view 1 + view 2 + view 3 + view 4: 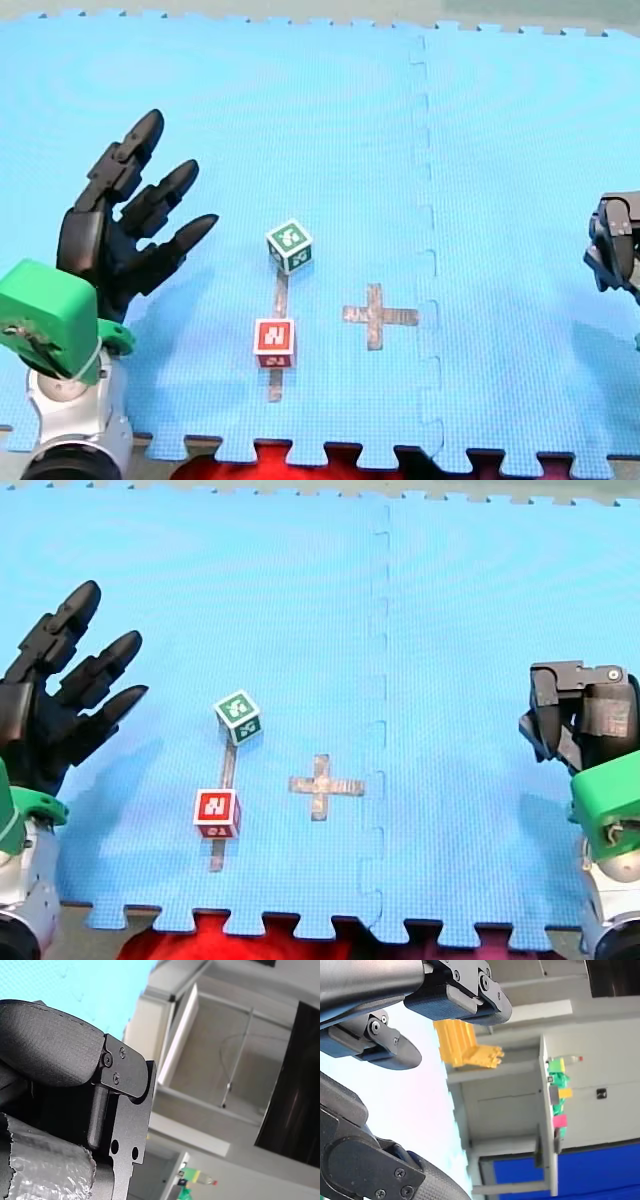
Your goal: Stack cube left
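Note:
A green cube (290, 246) with white markings sits turned at an angle on the blue foam mat (330, 120), at the far end of a tape strip. A red cube (274, 341) with a white N face stands on the same strip, nearer the front edge. My left hand (135, 225) hovers to the left of both cubes, open and holding nothing, well apart from them. My right hand (570, 720) is at the mat's right side, fingers curled, empty and far from the cubes.
A grey tape cross (377, 316) is stuck on the mat to the right of the red cube. A seam of interlocking tiles (425, 200) runs front to back. Red cloth (290, 465) shows below the mat's front edge.

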Controlling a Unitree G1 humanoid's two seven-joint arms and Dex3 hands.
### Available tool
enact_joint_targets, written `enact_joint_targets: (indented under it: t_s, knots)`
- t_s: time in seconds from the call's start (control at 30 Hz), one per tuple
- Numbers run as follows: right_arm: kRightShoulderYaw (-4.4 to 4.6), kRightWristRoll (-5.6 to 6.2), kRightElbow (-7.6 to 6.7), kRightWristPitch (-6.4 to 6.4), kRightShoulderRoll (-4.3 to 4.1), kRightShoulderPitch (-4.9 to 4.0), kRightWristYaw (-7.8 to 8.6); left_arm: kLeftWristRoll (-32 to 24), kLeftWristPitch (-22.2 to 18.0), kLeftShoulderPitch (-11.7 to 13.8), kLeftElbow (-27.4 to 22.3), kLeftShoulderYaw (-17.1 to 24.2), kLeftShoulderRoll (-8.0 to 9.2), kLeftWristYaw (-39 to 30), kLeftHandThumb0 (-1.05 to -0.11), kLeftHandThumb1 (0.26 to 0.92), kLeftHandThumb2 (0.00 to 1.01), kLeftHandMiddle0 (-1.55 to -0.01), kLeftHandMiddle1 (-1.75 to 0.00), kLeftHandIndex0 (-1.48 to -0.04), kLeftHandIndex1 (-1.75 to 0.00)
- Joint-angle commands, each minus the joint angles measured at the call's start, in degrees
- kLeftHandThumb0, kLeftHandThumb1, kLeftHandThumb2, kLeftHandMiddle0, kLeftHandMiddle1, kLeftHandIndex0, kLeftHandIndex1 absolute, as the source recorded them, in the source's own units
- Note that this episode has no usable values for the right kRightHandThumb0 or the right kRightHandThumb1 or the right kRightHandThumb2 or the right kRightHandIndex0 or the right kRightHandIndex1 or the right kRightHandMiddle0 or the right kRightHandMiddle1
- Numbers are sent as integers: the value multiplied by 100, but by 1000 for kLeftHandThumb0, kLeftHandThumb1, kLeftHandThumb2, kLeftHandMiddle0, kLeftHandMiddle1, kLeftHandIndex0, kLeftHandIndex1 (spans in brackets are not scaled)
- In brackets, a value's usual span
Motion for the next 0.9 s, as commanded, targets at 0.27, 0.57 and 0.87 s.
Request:
enact_joint_targets:
  t_s: [0.27,0.57,0.87]
  knots:
    - [-13,63,0,-37,4,20,60,337,-259,47,104,-196,204,374,-665,677,6,-640,-1,-393,0]
    - [-27,105,8,-46,24,22,112,309,-284,48,134,-216,226,385,-659,687,4,-643,-1,-391,0]
    - [-42,138,16,-62,25,27,148,260,-282,38,145,-206,231,348,-662,693,2,-649,-3,-391,-1]
